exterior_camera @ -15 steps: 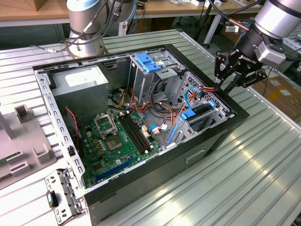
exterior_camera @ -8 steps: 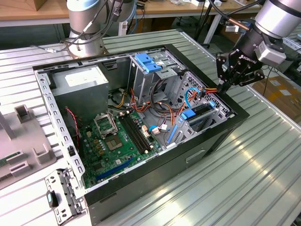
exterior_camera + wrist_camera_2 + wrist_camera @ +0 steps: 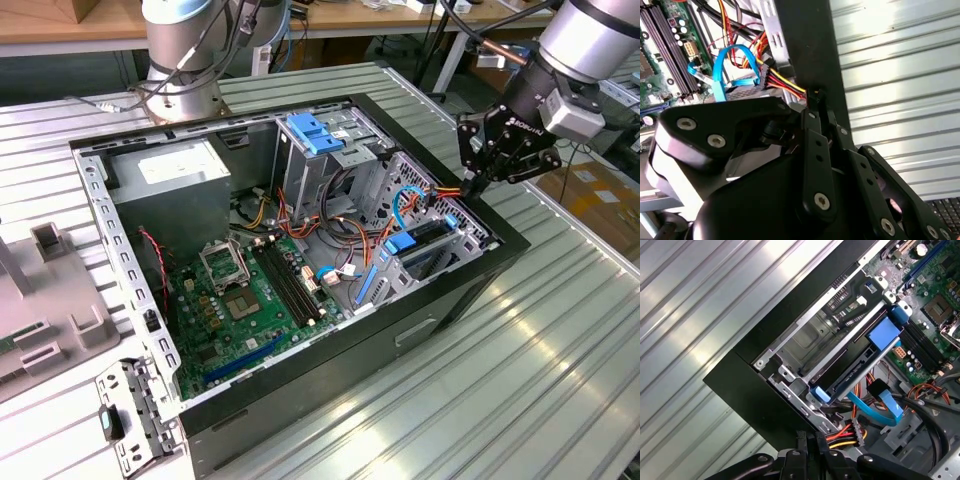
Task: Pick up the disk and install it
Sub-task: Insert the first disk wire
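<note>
The computer case [image 3: 440, 310] lies open on the table [image 3: 560, 350]. Inside, the power supply [image 3: 170, 185] fills the far corner at the exterior view's left. The motherboard [image 3: 245, 305] lies before it. The disk [image 3: 852, 372] stands in the bay [image 3: 805, 340] by the edge at that view's right, with the gripper [image 3: 478, 186] above that edge.

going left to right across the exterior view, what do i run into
grey plastic fixture → grey power supply box → light-blue latch bracket → gripper, at the open case's edge on the exterior view's right
</note>
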{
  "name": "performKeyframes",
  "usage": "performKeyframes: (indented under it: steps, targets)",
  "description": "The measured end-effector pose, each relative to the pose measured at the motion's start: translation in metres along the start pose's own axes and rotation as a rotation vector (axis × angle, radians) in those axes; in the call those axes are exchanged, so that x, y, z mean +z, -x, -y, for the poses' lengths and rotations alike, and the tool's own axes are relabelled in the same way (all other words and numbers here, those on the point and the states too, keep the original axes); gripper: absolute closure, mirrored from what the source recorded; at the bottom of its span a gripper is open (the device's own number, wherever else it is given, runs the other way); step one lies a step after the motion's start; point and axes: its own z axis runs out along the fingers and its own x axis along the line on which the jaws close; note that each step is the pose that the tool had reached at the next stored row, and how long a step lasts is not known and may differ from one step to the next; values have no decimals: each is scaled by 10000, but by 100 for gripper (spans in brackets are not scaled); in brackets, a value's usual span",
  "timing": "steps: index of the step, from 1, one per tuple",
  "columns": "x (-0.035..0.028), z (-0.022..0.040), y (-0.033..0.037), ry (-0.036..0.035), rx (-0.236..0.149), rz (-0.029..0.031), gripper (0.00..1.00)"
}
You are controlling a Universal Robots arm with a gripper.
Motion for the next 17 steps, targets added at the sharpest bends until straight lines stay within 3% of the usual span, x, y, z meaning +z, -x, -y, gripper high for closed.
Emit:
performKeyframes:
  steps: [14, 17]
  targets:
    - [26, -328, 296, -155, -12, 135, 81]
    - [26, -328, 296, -155, -14, 136, 81]
